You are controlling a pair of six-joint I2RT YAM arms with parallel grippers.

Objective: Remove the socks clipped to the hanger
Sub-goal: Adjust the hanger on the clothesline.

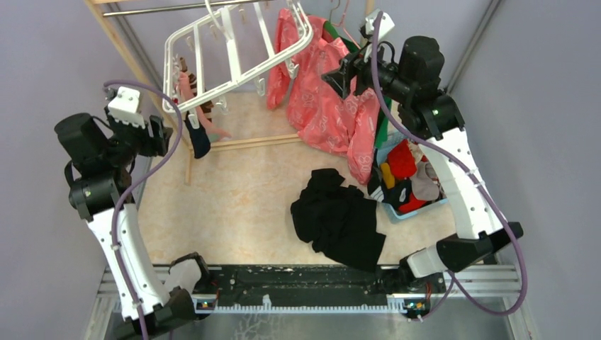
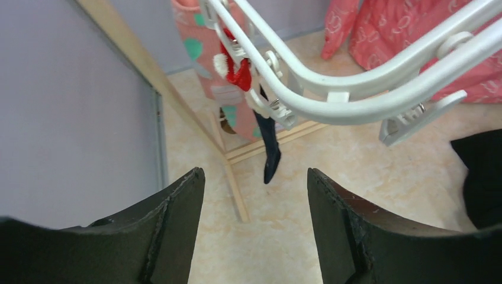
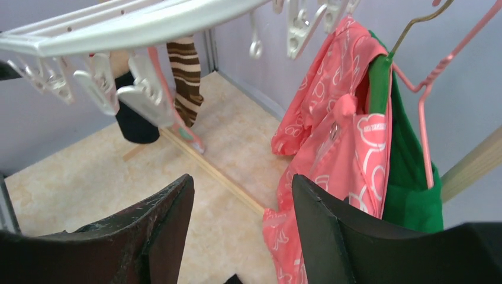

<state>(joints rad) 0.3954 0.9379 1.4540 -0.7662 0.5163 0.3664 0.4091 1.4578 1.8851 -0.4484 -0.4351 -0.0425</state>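
Toward the low left end of the tilted white hanger (image 1: 237,49), several socks (image 1: 198,131) are seen clipped. A navy sock (image 2: 269,148) hangs lowest, a red sock (image 2: 237,71) is pinched above it, a pink spotted sock (image 2: 201,77) hangs behind, and a brown striped sock (image 3: 186,77) is shown by the right wrist view. Other socks are gathered in a blue basket (image 1: 402,212) at the right of the counter (image 1: 241,198), so the task is judged well along but unfinished.

The left hand (image 2: 254,177) is held wide and empty, below and short of the navy sock. The right hand (image 3: 243,183) is likewise spread wide with nothing in it, under bare clips (image 3: 100,83) of the hanger.

The step in hand is judged to be an approach by the left hand. For the next move, the navy sock would need to be brought between the fingers, gripped, and drawn down out of its clip.
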